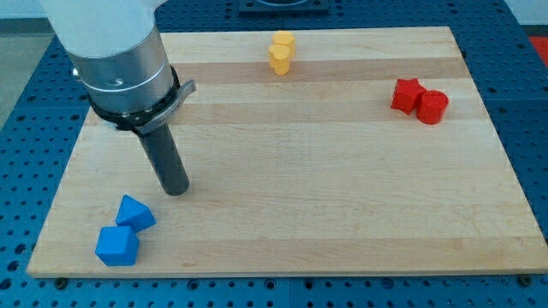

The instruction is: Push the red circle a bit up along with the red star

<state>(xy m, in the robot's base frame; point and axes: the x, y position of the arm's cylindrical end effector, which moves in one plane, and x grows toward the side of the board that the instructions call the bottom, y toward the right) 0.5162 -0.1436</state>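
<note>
The red circle [432, 107] lies at the view's right on the wooden board [282, 162]. It touches the red star [407, 94], which is just to its upper left. My tip [175, 189] rests on the board at the view's left, far from both red blocks. It stands just above the two blue blocks.
A blue triangle-like block [135, 212] and a blue cube [117, 245] lie at the lower left, touching each other. Two yellow blocks [281, 50] sit together near the top edge, in the middle.
</note>
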